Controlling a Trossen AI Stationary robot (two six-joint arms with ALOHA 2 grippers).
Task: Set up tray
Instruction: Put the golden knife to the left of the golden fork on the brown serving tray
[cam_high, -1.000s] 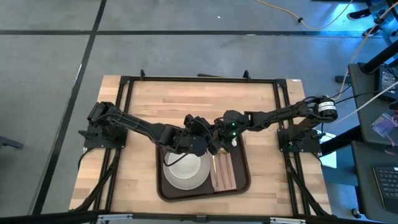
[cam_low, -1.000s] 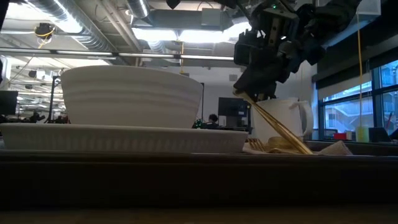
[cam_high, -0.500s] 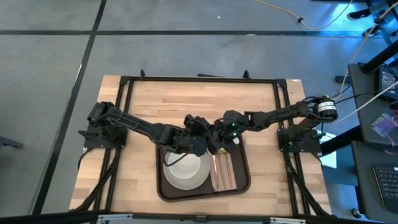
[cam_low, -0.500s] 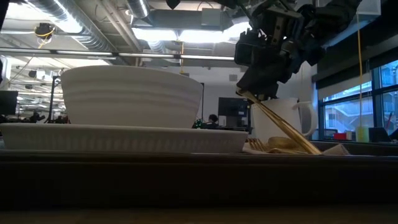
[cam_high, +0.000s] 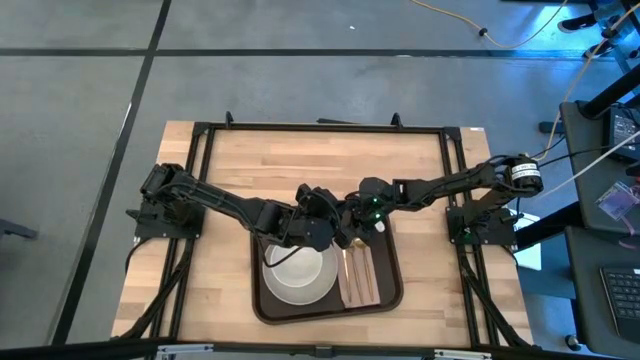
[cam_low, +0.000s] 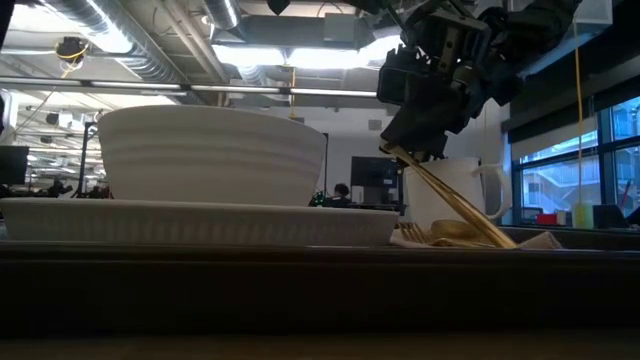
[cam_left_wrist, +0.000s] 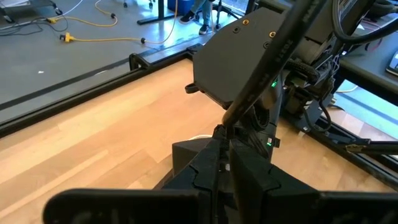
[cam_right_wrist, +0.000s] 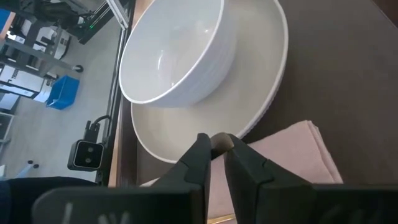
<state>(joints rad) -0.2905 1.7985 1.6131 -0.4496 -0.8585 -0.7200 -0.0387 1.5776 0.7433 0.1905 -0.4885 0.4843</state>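
the wooden tabletop (cam_high: 220, 180) carries the dark brown tray (cam_high: 390, 290) at its near middle. on the tray a white plate (cam_right_wrist: 261, 106) holds a white bowl (cam_right_wrist: 174, 56), with a pinkish napkin (cam_right_wrist: 292, 155) beside it. both arms reach over the tray's far edge. the right gripper (cam_right_wrist: 216, 155) has its fingers clamped on the top of slim gold cutlery (cam_low: 455, 210), which slants down to the napkin. the left gripper (cam_left_wrist: 222, 163) hovers close by, its fingers together, holding nothing.
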